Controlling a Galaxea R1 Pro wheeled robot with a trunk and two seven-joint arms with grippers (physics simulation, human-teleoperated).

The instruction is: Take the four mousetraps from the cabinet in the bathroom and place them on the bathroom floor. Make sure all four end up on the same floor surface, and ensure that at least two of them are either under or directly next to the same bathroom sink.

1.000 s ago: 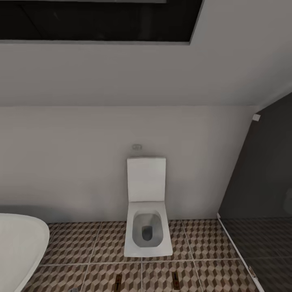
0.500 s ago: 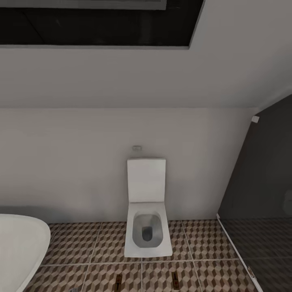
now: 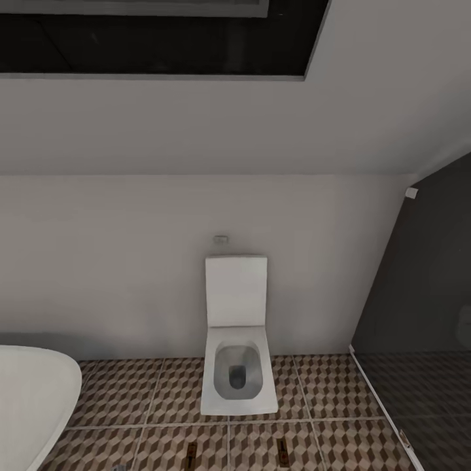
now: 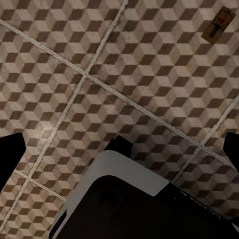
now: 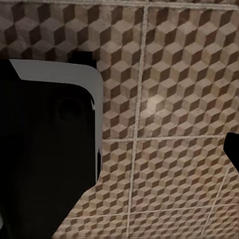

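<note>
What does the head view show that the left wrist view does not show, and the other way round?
Head view: a white toilet against the wall, the bathtub's rim, a dark glass screen, and two mousetraps at the bottom edge. Left wrist view: the robot's own black-and-white base, and one whole mousetrap seen from above. Both show the cube-patterned bathroom floor.

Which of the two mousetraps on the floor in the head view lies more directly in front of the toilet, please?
Neither clearly does: the left mousetrap lies past the toilet bowl's left side; the right mousetrap lies past the bowl's right side.
</note>
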